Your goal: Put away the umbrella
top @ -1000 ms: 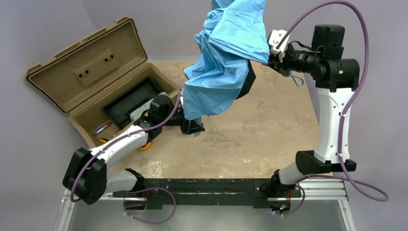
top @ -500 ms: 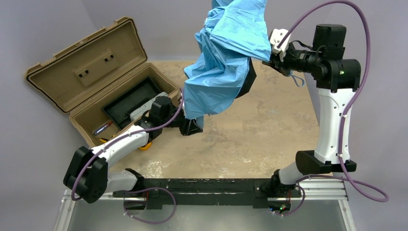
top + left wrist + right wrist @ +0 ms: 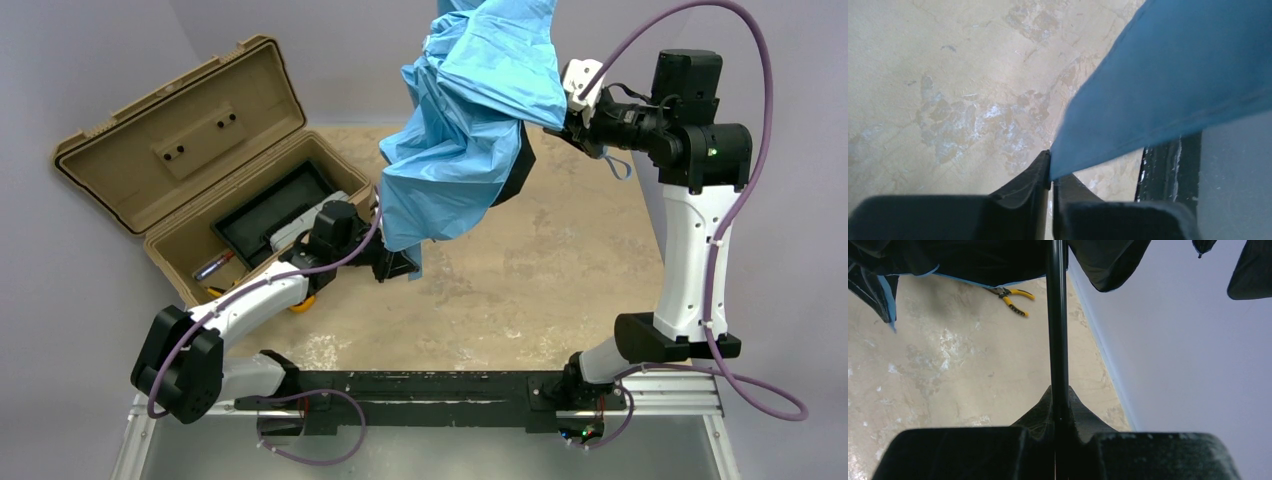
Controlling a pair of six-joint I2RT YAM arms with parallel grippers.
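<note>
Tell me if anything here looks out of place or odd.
The umbrella hangs rumpled and half collapsed in the air, its shaft clamped in the right gripper, its closing strap pinched by the left gripper. Yellow-handled pliers lie loose on the table beneath it, outside the open toolbox.

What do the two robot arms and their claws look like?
Both arms have white shell segments between bulky black joint housings: the left arm and the right arm. A purple cable runs along each. A small green light glows on the right arm's upper joint. The left claw and right claw have matt black, tapered fingers.
</note>
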